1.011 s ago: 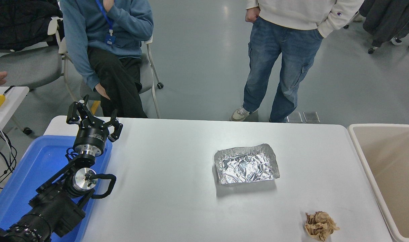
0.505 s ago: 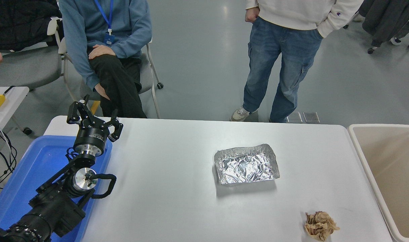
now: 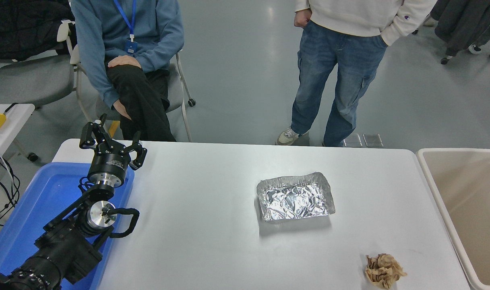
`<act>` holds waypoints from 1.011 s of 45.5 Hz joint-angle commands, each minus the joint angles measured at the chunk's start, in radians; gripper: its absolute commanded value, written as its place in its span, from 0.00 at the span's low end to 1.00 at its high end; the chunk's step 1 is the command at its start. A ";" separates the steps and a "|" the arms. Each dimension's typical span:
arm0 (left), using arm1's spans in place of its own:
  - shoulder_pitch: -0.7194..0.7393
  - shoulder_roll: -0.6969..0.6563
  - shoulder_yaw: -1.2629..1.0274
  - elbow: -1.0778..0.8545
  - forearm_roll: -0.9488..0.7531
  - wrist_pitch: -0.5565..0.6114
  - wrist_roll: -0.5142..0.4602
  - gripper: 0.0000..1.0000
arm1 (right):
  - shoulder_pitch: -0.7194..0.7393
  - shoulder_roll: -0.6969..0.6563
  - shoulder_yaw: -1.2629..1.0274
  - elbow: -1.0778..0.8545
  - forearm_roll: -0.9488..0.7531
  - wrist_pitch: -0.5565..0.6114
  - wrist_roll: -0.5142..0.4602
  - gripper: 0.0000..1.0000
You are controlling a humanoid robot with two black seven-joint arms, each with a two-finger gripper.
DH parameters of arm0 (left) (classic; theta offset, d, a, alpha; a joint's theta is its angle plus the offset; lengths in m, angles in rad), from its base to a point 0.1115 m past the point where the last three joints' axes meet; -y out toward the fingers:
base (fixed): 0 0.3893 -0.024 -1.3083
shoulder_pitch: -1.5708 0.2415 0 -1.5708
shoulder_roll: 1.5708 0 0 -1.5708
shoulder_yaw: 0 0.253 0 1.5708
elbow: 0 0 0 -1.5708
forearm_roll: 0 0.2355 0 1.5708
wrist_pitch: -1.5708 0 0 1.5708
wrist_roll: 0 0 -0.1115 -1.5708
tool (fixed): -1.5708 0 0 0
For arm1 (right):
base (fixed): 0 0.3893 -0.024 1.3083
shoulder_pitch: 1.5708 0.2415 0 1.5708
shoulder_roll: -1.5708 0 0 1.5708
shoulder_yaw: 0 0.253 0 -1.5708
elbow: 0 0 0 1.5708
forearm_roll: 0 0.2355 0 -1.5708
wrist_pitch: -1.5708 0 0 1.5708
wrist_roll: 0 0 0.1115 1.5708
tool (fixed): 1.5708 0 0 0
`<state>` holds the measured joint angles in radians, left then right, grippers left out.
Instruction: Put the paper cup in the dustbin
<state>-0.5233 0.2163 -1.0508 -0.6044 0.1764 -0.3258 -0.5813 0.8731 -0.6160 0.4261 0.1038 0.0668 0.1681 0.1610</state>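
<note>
The paper cup is not in view anywhere on the table. The dustbin [image 3: 428, 177] is a large beige bin standing against the table's right edge, and the part of its inside that shows holds nothing I can see. My left gripper [image 3: 112, 139] is parked at the far left over the back corner of a blue tray, open and empty. My right arm and gripper are out of view.
A silver foil tray [image 3: 295, 196] sits at the table's middle right. A crumpled brown paper ball [image 3: 383, 270] lies near the front right edge. The blue plastic tray [image 3: 31, 209] lies under my left arm. A seated person [image 3: 128, 60] and a standing person [image 3: 341, 68] are beyond the far edge.
The seated person lowered a hand onto a knee. Nothing on the table and neither arm has moved.
</note>
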 commanded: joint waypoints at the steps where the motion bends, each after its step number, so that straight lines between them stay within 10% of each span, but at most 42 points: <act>1: 0.000 0.000 0.000 0.000 0.000 -0.001 0.000 1.00 | -0.005 -0.013 0.095 0.192 0.002 0.019 0.009 1.00; 26: 0.000 0.000 0.000 0.000 0.000 -0.001 -0.002 1.00 | -0.327 0.185 0.698 0.589 -0.397 0.007 0.124 1.00; 46: -0.001 -0.002 0.000 0.000 0.000 -0.001 -0.002 1.00 | -0.381 0.344 0.666 0.608 -0.512 -0.131 0.246 1.00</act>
<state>-0.5237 0.2150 -1.0508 -0.6044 0.1764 -0.3265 -0.5829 0.5361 -0.3434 1.1000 0.6983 -0.3878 0.0655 0.3661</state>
